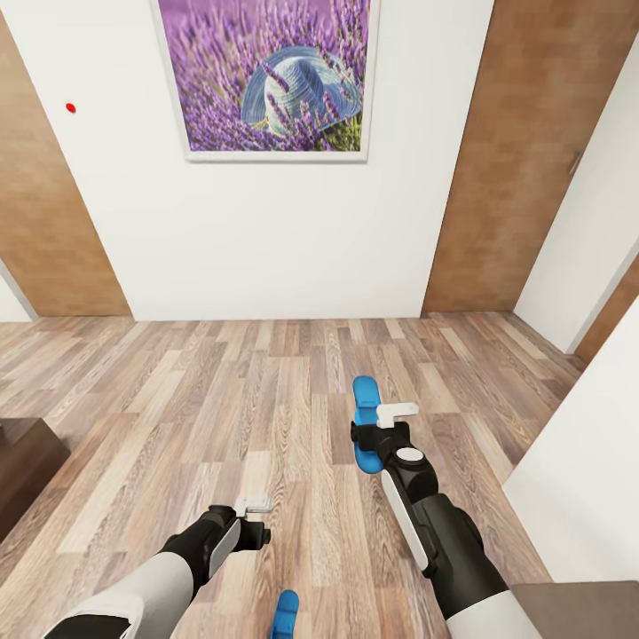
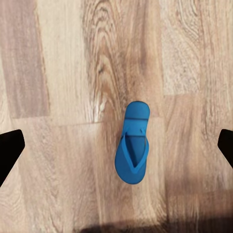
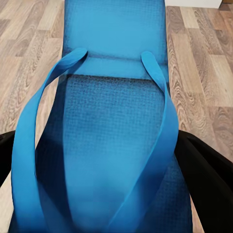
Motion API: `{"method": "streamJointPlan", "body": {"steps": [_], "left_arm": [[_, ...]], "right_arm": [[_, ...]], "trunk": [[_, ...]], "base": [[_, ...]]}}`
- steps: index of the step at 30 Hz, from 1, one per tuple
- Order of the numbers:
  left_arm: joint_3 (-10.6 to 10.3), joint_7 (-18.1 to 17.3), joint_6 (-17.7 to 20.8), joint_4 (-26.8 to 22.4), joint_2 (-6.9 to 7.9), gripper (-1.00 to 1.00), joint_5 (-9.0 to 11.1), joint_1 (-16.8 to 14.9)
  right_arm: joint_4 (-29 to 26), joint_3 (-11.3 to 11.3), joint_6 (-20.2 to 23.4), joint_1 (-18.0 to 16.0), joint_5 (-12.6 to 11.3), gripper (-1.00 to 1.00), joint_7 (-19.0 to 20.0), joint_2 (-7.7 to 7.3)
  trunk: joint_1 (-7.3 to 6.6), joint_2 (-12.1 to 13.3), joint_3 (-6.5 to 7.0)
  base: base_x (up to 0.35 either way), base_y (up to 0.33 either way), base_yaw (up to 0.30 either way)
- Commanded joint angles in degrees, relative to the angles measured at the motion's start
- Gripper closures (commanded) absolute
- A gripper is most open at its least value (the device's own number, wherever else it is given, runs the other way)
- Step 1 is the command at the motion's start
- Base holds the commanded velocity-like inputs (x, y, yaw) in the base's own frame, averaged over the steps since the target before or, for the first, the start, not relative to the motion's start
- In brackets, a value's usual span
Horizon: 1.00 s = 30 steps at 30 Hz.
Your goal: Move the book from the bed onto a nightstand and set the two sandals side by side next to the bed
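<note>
- Right end effector (image 1: 383, 437) is holding one blue sandal (image 1: 365, 417) above the wood floor (image 1: 177, 399); in the right wrist view its dark fingers (image 3: 206, 174) are sitting at either edge of the sole (image 3: 116, 160), closed against it.
- We are seeing that sandal's straps (image 3: 160, 116) arching up blue, not white, over the footbed.
- Left end effector (image 1: 255, 522) is hanging spread wide and empty; in its wrist view the second sandal (image 2: 133, 142) is lying flat on the floor between the two fingertips (image 2: 9, 150), well below them.
- In the head view that second sandal (image 1: 285, 614) is showing nearer the robot than the held one, just beside the left end effector.
- We are judging both sandals light, thin and somewhat bendy, with a textured footbed that should not slip much; pinching across the sole's width near the middle looks sounder than pulling on the soft straps.
- We are facing a white wall (image 1: 266, 248) carrying a lavender picture (image 1: 266, 75), so the sandals are still to be carried to the bed.
</note>
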Motion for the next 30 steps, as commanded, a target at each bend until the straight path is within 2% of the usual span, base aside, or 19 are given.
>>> {"method": "streamJointPlan", "body": {"steps": [1,30], "left_arm": [[-0.2,0.2,0.3,-0.1,0.0,-1.0,0.1,0.0],[-0.2,0.2,0.2,-0.1,0.0,-1.0,0.1,0.0]], "right_arm": [[-0.1,0.1,0.3,0.0,-0.2,1.0,-0.4,-0.01],[0.7,0.3,0.3,0.0,-0.3,1.0,-0.4,0.07]], "trunk": [[0.22,-0.4,-0.23],[6.59,-12.1,-5.44]], "base": [[0.0,0.0,0.0],[0.0,0.0,0.0]]}}
